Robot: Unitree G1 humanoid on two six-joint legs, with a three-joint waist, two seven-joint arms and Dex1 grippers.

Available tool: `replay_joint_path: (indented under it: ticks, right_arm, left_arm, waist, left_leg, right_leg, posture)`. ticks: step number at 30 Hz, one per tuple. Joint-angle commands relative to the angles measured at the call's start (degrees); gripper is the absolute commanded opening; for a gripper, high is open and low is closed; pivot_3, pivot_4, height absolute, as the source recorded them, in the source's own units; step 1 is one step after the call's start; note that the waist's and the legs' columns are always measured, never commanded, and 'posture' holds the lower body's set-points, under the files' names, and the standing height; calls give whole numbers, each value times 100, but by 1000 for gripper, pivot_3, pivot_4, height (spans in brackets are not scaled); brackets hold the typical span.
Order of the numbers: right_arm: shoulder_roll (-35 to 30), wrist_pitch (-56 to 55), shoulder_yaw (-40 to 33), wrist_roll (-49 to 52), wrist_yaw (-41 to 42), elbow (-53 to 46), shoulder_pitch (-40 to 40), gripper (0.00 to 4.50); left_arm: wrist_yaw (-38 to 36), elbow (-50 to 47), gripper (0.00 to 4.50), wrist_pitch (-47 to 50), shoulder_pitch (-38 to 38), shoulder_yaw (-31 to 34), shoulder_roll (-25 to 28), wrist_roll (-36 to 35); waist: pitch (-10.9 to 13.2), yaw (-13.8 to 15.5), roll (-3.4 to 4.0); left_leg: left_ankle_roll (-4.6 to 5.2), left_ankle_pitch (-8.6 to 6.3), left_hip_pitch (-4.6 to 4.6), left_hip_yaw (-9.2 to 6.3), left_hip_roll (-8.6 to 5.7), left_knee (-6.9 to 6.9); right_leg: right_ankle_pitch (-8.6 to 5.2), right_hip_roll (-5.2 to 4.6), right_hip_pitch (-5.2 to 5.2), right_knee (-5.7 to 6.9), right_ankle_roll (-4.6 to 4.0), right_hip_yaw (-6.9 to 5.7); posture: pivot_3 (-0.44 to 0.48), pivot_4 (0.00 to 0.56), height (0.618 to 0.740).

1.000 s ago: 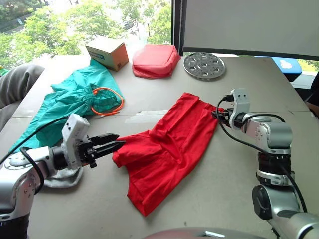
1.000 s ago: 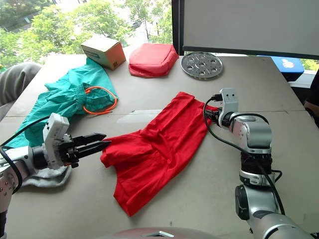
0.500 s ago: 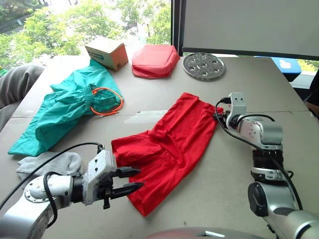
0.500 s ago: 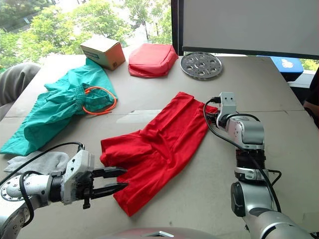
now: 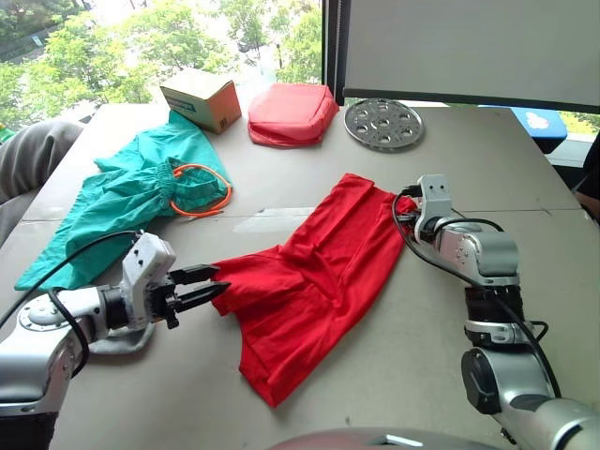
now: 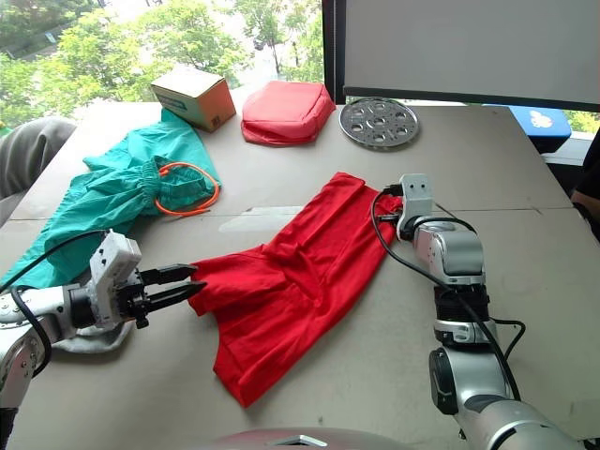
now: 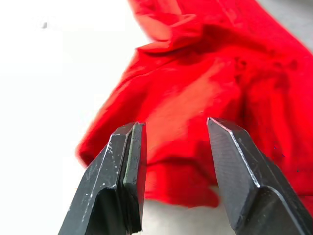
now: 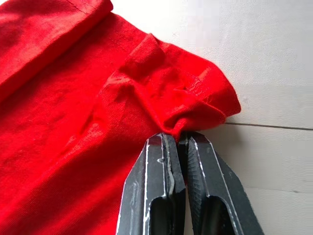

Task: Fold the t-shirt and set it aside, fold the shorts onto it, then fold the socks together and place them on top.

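T-shirt corner pinched by right claw, left claw released, socks mostly hidden

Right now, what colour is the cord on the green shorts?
Bright orange drawstring cord, clearest in the left eye view.

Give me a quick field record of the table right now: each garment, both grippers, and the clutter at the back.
t-shirt: mid-table, wrinkled, partly folded
left gripper: open, at the shirt's left edge
right gripper: shut on the shirt's right edge
shorts: unfolded, far left
socks: under the left arm
back edge: cardboard box, red pouch, metal disc
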Motion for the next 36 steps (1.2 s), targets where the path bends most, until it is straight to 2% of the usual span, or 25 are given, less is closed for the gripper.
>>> replay_joint_path:
  ticks: [1, 6, 9, 12, 16, 17, 18, 22, 25, 31, 36]
  right_arm:
    - [-79, -177, 75, -17, -13, -112, -37, 53]
    - [-96, -164, 115, 19, 9, -186, 7, 53]
    - [-103, -161, 121, 28, 7, -182, 7, 53]
    - [-110, -143, 127, 34, 4, -197, 5, 53]
    - [-128, -139, 130, 27, -11, -223, 11, 0]
    - [-137, -140, 119, 14, -34, -243, 10, 0]
    - [-148, -147, 114, -3, -57, -258, 9, 0]
    - [-274, -132, 190, -105, -89, -365, 29, 0]
    - [-457, -78, 320, -209, -90, -440, 10, 0]
    - [-825, -188, 641, -382, 33, -59, -383, 0]
    - [-955, -679, 1007, -558, 285, 1047, -1066, 0]
  left_arm:
    - [81, 316, 2216, 51, -359, -79, 183, 153]
    - [98, 687, 2216, 1141, -916, -398, 379, -48]
    - [25, 816, 2216, 1584, -1260, -626, 315, -206]
    - [-56, 1095, 2216, 1442, -1444, -1109, 333, 126]
    - [-190, 1356, 983, 1239, -1559, -1441, 272, 314]
    - [-215, 1322, 402, 1259, -1581, -1446, 246, 280]
    - [-232, 1273, 30, 1313, -1598, -1424, 219, 221]
    - [-220, 746, 30, 1803, -1525, -1221, 156, -212]
    - [53, 99, 30, 2285, -1339, -993, 45, -586]
    - [1115, -1181, 30, 3223, -683, -239, -527, -1231]
    - [1944, -2106, 30, 3902, 166, 614, -1135, -1865]
  waist:
    - [0, -6, -2]
    - [0, -1, -3]
    - [1, -8, -4]
    - [0, -6, -5]
    - [1, -1, -3]
    - [1, -1, -3]
    - [1, 3, -3]
    - [1, 8, -4]
    - [1, 8, -5]
    - [1, -5, -6]
    - [-1, -23, -10]
  left_leg:
    - [0, 0, 0, 1, 0, 0]
    - [0, 0, -1, -3, 1, -1]
    - [0, 0, -2, -3, 1, -1]
    - [0, 0, -3, -1, 1, -1]
    - [0, 0, -1, 0, 1, -1]
    - [0, 0, -1, 0, 1, -2]
    - [0, 0, -1, -1, 1, -2]
    - [0, 0, -3, -8, -3, -2]
    - [0, 0, -5, -17, -3, -2]
    - [0, 0, -3, -19, -2, -2]
    - [0, 0, 2, -17, 0, -2]
  right_leg:
    - [0, 0, 0, 0, 0, 0]
    - [1, 1, 0, 2, 0, 0]
    - [2, 0, 1, 3, 2, 4]
    - [2, 1, 1, 4, 2, 3]
    - [1, 0, 0, 4, 1, 4]
    - [1, -1, 0, 4, 1, 4]
    - [2, -1, 0, 3, 1, 5]
    - [2, -8, 0, 3, 1, 7]
    - [2, -8, 0, 1, 1, 8]
    - [2, -8, -1, 2, 1, 12]
    - [2, -4, 0, 2, 1, 14]
  posture:
    - [0, 150, 739]
    - [0, 150, 739]
    - [0, 150, 739]
    - [0, 150, 739]
    - [0, 150, 739]
    - [0, 150, 739]
    - [0, 150, 739]
    - [0, 150, 739]
    - [0, 150, 739]
    - [0, 150, 739]
    - [0, 150, 739]
